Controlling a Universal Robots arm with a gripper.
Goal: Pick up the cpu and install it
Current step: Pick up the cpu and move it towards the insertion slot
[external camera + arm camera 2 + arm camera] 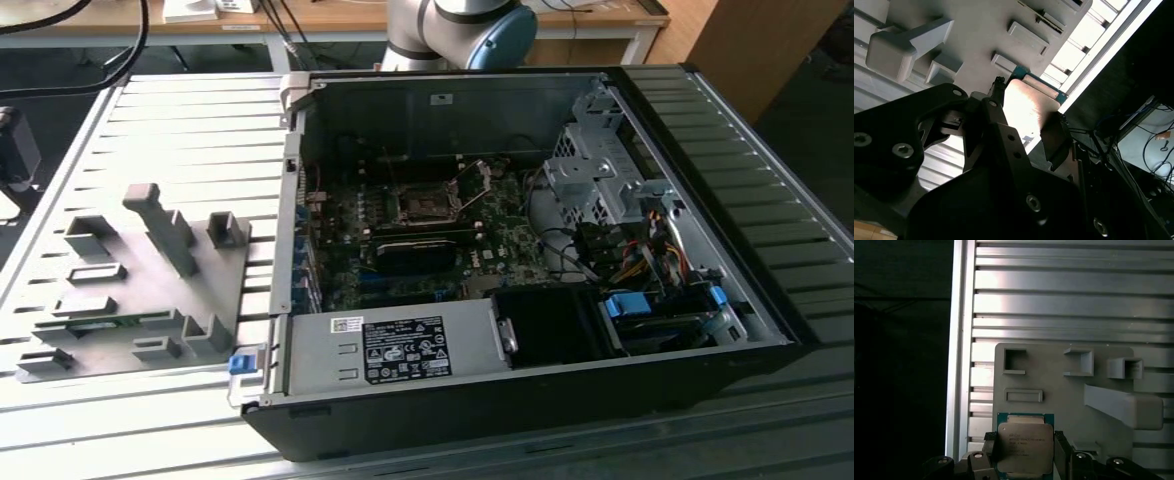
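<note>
cpu (1025, 447) tight between the fingers (1061, 452)

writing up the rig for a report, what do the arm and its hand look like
In the exterior view the arm is a silvery-grey tube with a rounded light blue joint cap. In the second wrist view the hand is matte black, built of angular plates and links fastened with round silver screw heads, ending in two slim dark fingers.
</note>
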